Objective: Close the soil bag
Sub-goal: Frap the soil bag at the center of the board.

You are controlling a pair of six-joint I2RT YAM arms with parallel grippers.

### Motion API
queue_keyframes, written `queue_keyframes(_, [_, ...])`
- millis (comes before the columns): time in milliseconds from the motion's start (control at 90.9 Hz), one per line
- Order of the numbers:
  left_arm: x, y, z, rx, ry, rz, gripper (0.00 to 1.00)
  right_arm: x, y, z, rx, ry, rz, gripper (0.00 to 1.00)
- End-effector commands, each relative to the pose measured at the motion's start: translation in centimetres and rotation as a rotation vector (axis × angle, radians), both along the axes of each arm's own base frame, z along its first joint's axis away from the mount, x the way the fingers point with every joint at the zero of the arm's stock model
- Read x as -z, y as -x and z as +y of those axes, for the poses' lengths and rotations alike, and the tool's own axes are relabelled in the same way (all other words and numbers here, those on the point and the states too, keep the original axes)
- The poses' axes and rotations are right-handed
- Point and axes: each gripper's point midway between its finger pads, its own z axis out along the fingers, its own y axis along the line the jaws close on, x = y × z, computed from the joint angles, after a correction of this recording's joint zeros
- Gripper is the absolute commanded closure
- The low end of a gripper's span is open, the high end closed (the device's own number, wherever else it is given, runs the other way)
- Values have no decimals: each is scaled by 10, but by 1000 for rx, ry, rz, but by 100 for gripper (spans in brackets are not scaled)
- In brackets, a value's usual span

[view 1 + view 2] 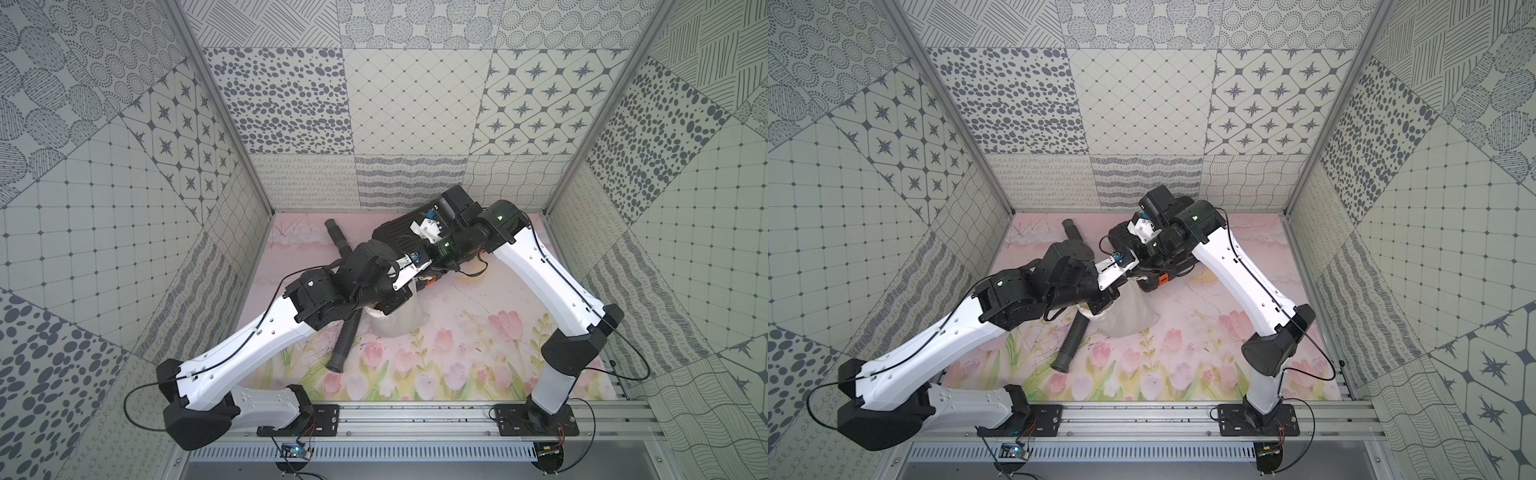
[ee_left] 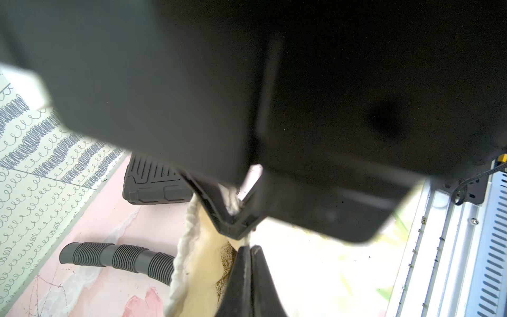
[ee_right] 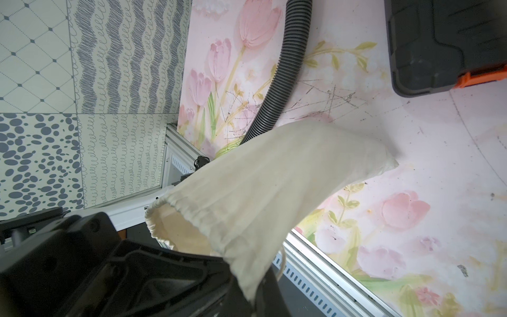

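The desk (image 1: 478, 345) is a pink sheet printed with tulips, scuffed with dark scratches. It is boxed in on the left, right and far sides by walls (image 1: 415, 104) of grey-on-cream patterned tiles, and an aluminium rail (image 1: 415, 415) runs along the near edge. A black ribbed hose (image 1: 345, 340) lies slantwise left of the middle. A black case (image 3: 444, 41) with an orange latch (image 3: 477, 78) sits toward the far side.

The soil bag (image 1: 399, 320) is at the middle of the desk, just near of the case and just right of the hose. Its closed end is down at the desk and its mouth is raised toward the two arms. The mouth is gathered but still gapes, and dark grains show inside in the left wrist view.

The left tool (image 2: 250, 248) has its fingers pressed together, pinching a pale strand at the edge of the mouth. The right tool (image 2: 234, 216) is nearly closed and nips a fold of the bag's cloth just beside it, the two tools almost touching.
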Motion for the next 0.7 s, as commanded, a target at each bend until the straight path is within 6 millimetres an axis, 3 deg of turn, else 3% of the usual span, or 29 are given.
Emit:
queue_keyframes(0, [29,12,20,-17,-109,104,100,-46,13,5,-53,-148,-82,72])
queue_keyframes(110, [26,11,26,-31,-102,100,100,-49,7,1,-32,-157,-85,65])
queue_keyframes(198, [25,10,31,-44,-98,101,100,-50,3,-3,-17,-163,-83,50])
queue_keyframes(462, [24,6,31,-53,-81,108,100,-57,2,-21,18,-177,-90,44])
queue_keyframes(693, [11,5,25,-43,-37,94,100,-33,28,-17,-28,-177,19,43])
